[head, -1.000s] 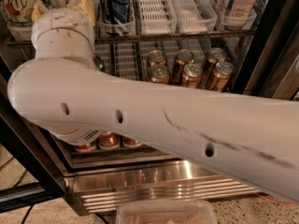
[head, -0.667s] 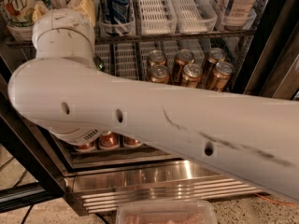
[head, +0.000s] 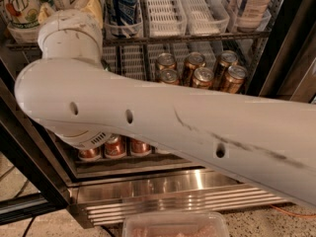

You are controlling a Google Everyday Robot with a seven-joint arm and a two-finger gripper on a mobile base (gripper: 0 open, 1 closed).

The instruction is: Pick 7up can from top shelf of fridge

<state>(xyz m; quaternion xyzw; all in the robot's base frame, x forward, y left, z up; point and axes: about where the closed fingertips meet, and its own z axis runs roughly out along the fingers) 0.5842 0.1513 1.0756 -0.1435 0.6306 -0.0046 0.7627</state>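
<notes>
The arm (head: 148, 117) is a thick, smooth off-white tube running from lower right to upper left, with three small dark round holes (head: 129, 116) and grey scuff streaks (head: 247, 147) along its side. A white cylindrical joint (head: 69, 36) caps its upper-left end, with a ribbed vent (head: 91, 138) beneath. The gripper is partly in view.

Pepsi can (head: 121, 4) above gold cans (head: 202, 73), plastic tub (head: 175, 224) below

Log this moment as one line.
arm: across fridge front | gripper: partly in view, beyond arm's upper-left end | 7up can: top shelf, far left
</notes>
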